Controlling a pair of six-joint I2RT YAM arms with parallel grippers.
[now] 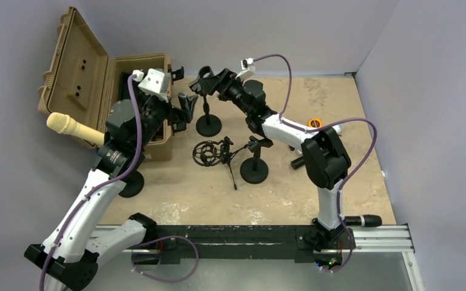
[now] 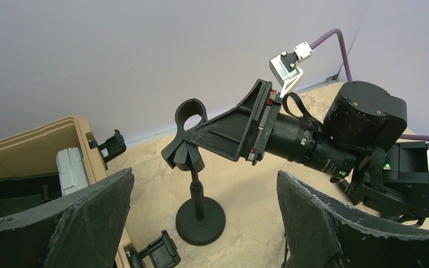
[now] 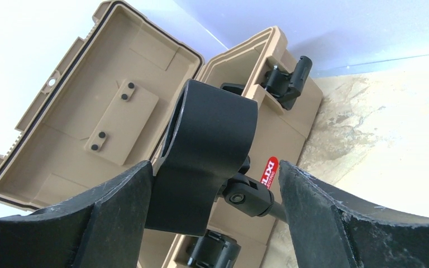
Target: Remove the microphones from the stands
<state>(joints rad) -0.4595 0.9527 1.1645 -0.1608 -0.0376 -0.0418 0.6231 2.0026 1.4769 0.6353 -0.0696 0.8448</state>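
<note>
Gold microphone (image 1: 73, 127) at frame left, partly hidden by the left arm. The left pincer (image 2: 205, 176) is released, empty; right pincer (image 3: 213, 167) released, straddling black clip (image 3: 209, 123).

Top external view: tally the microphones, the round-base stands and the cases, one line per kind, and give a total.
Microphones: 2 (beige microphone, black microphone)
Round-base stands: 3 (back stand, middle stand, left stand)
Cases: 1 (tan case, lid open)
Total: 6
</note>
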